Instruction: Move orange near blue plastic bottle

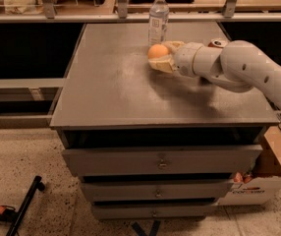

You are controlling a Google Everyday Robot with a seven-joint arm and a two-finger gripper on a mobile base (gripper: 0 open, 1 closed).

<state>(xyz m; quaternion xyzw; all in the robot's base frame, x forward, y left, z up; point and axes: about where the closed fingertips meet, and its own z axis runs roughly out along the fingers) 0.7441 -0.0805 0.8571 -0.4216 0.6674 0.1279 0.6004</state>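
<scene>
The orange point(157, 51) sits between the pale fingers point(163, 65) of my gripper point(162, 55), held just above the grey cabinet top point(116, 87). The gripper is shut on it, reaching in from the right on a white arm. The blue plastic bottle point(158, 18), clear with a white cap and pale label, stands upright at the back edge, just behind the orange and a short gap away.
A red-orange soda can point(217, 44) stands behind my arm at the right, mostly hidden. The cabinet has drawers point(160, 161) below. A cardboard box point(263, 178) sits on the floor at right. A metal rail point(130, 16) runs behind the top.
</scene>
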